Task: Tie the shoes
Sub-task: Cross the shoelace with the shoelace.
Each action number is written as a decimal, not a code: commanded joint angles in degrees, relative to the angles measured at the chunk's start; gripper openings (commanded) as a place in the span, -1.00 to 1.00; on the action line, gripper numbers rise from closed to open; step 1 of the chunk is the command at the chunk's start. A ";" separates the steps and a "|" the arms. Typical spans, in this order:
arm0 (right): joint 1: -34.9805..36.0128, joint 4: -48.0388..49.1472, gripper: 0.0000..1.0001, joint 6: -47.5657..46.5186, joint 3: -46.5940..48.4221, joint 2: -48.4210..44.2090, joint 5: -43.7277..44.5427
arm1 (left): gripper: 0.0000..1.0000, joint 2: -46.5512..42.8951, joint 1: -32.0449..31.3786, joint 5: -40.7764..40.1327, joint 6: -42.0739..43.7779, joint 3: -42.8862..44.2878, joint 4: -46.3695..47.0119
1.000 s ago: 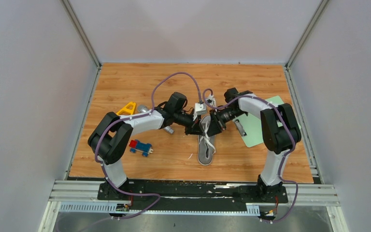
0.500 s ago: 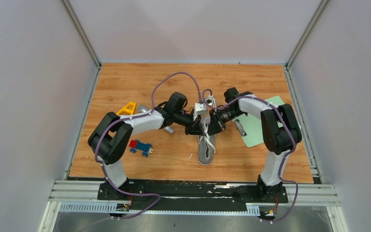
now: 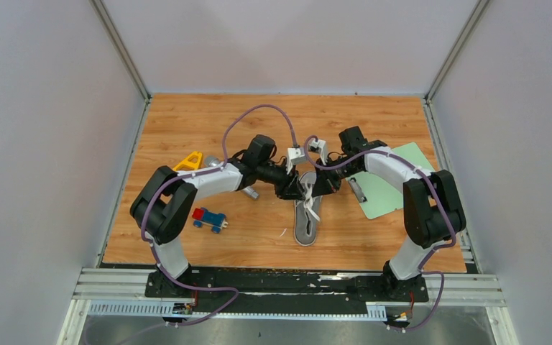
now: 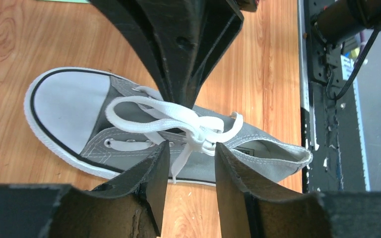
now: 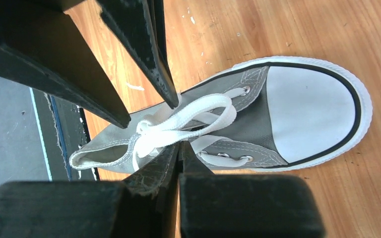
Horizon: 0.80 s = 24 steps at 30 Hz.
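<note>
The left gripper (image 4: 190,151), at 9 o'clock of the shoe (image 4: 64,106), has just opened off the laces (image 4: 198,130). The right gripper (image 5: 178,146), at 3 o'clock, has closed and now pinches a loop of them. Probably a tightening pull comes next.

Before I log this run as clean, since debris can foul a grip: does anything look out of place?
The grey sneaker has its white laces in a loose, lopsided bow, with one loop looking far larger than the other. Small white flecks lie on the wooden table beside it.
</note>
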 commanded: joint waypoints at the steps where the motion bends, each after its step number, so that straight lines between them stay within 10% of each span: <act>1: 0.02 2.57 -0.97 1.12 -0.57 -1.55 1.65 | -0.05 -0.63 2.95 1.14 -10.46 -1.23 9.50; 24: 0.27 3.27 -0.96 1.86 -2.17 -2.22 -0.36 | 0.01 16.88 4.38 13.03 -54.61 3.24 42.51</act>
